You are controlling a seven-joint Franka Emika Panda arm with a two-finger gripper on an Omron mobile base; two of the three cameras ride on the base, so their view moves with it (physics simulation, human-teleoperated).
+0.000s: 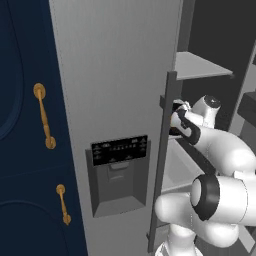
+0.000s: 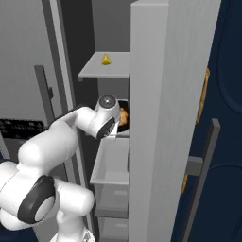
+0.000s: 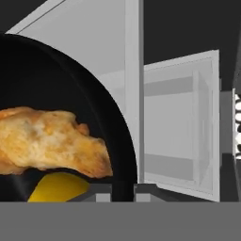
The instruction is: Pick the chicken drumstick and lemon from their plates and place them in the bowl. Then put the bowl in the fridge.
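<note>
The black bowl holds the golden-brown chicken drumstick and, beneath it, the yellow lemon. My gripper is shut on the bowl's rim, one fingertip inside the rim and one outside. In the right base view the arm reaches into the open fridge, and the bowl with the drumstick sits just above a middle shelf. The plates are out of view.
One fridge door stands open; the other is shut, with a dark dispenser panel and a long bar handle. An upper shelf carries a small yellow wedge. A drawer lies below the bowl. Navy cabinets with gold handles flank the fridge.
</note>
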